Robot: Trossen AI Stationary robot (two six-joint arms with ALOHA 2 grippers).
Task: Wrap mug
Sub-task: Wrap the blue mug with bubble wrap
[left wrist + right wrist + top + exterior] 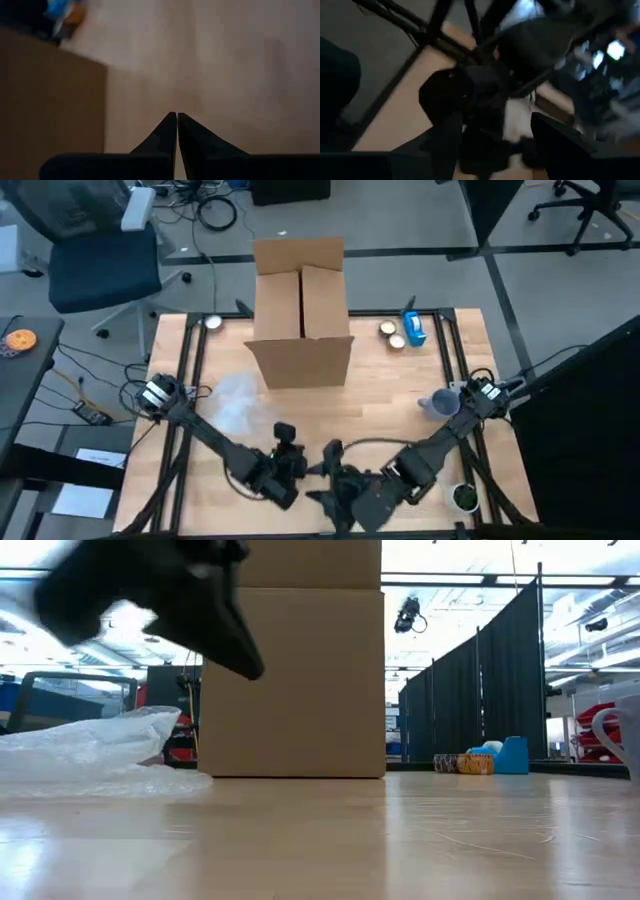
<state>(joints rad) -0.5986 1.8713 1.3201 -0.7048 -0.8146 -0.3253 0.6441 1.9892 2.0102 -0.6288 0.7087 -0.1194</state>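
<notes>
The left gripper hovers pinched together, empty, over the wooden table. The right gripper gapes, holding nothing. The pale blue mug stands apart from the crumpled clear plastic wrap.

On my counter an open cardboard box stands at the far middle, with a blue container and two small tins near the far right corner, and a round green-topped thing near the right front.

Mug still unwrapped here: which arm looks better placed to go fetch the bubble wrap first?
Probably the left. The bubble wrap lies on the left half of the table, just ahead of the left tool, which is shut and empty. The right tool sits near centre; the mug is on its side.
</notes>
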